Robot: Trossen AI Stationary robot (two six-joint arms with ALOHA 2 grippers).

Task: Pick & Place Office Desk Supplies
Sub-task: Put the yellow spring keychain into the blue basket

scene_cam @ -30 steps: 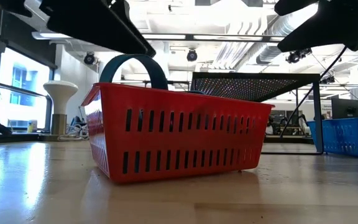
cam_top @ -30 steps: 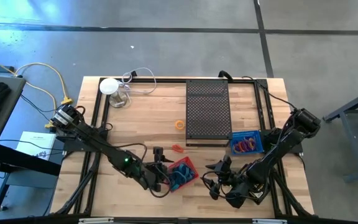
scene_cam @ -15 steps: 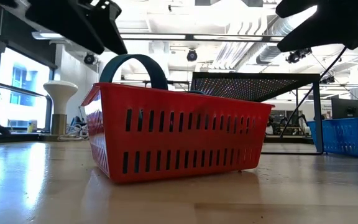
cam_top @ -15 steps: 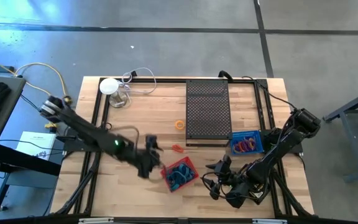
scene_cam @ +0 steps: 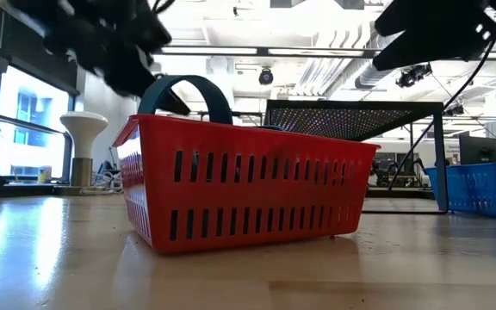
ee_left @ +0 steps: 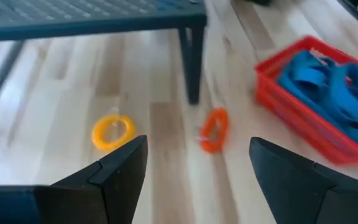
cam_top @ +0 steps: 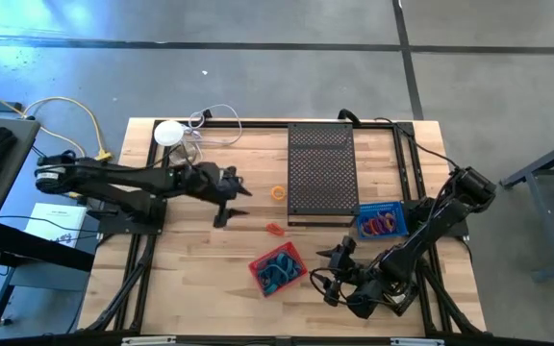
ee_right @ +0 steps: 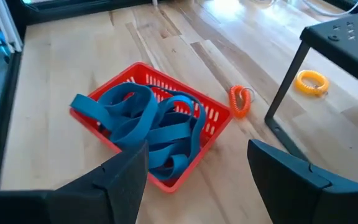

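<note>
Your left gripper, open wide and empty, sits nearest the orange loop at its 4 o'clock.

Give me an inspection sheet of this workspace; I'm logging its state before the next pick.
Surface: wooden table, bare boards showing.
Job's things: red basket holds blue bands; blue basket holds mixed loops; orange ring and yellow ring lie loose beside the black tray.
Clutter: white round object at the far-left corner.
Grippers: left claw open, empty, near the loose rings; right claw open, empty, beside the red basket.
Cables: white cable by the white object; yellow cable off-table.
Surroundings: grey floor; nobody seen.
</note>
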